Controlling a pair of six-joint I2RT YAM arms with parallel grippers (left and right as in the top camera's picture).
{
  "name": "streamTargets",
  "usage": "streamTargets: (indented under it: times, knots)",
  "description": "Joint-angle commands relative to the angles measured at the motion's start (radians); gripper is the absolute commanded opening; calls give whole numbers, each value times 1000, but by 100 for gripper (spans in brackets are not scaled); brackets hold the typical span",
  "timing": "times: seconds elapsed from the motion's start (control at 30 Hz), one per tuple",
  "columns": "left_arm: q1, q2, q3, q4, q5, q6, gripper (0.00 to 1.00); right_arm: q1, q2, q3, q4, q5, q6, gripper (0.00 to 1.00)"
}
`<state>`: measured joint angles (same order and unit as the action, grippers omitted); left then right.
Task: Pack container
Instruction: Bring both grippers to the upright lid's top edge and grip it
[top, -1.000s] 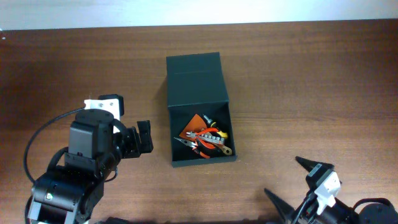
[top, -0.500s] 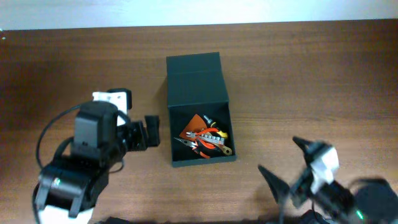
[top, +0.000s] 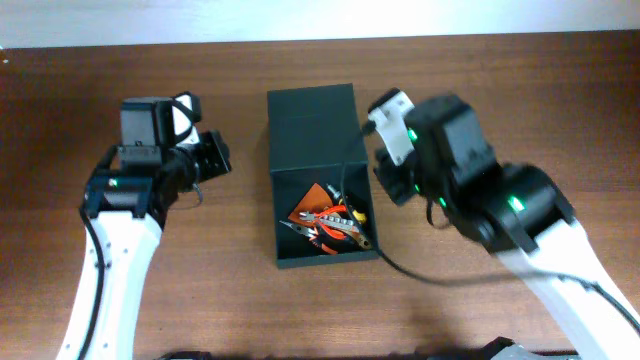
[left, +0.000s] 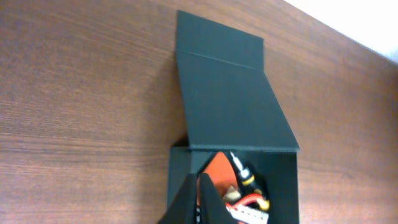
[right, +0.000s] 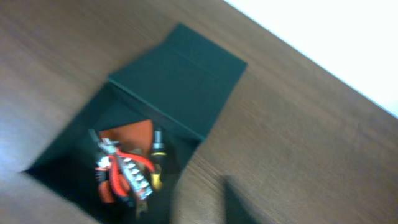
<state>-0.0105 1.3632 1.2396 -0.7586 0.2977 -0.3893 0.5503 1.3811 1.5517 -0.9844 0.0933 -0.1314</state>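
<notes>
Wooden table (top: 560, 90) — container (top: 312, 120) between left gripper (top: 214, 155) and right gripper (top: 390, 185); both pressed together

The left arm (top: 105, 260) is a long white link with a smooth rounded shell. At its twelve o'clock end sits a black joint housing (top: 125, 192) with a small green light (top: 113, 183). Further toward twelve o'clock come a black square block (top: 143, 125) and a white block (top: 183, 105). A thin black cable (top: 193, 188) makes a loop at three o'clock of the housing. The left claw (top: 214, 155) is black; in the left wrist view its fingers (left: 208, 208) are dark, narrow wedges.

The right arm (top: 560, 265) is built the same way: a white link and bulky black housings with green lights. It has a white piece (top: 390, 105) at eleven o'clock. A black cord (top: 400, 268) runs toward seven o'clock. The right claw (right: 208, 202) appears only as a dark blur.
</notes>
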Motion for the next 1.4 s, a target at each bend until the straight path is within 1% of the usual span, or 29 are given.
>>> streamTargets:
  times: [0.0, 0.07, 0.23, 0.33, 0.43, 0.63, 0.8, 1.13, 1.37]
  knots:
    - [53, 65, 6, 23, 127, -37, 2, -88, 95, 34, 1, 22, 14, 4]
    - [72, 114, 6, 35, 154, -37, 2, -157, 157, 34, 4, -50, 64, 4]
    - [82, 245, 6, 71, 206, -45, 2, -327, 305, 34, 4, -368, 98, 4]
    - [82, 318, 6, 94, 220, -71, 2, -398, 400, 34, 5, -484, 145, 4]
    - [82, 380, 6, 122, 241, -98, 2, -435, 483, 34, 5, -568, 149, 4]
    - [80, 479, 6, 161, 287, -148, 2, -439, 626, 33, 48, -620, 211, 4]
    - [79, 550, 6, 171, 291, -177, 2, -439, 702, 33, 106, -692, 253, 4]
    - [30, 666, 6, 294, 395, -257, 2, -433, 765, 33, 183, -771, 318, 4]
    - [-25, 684, 6, 366, 399, -308, 2, -398, 802, 33, 246, -824, 354, 4]
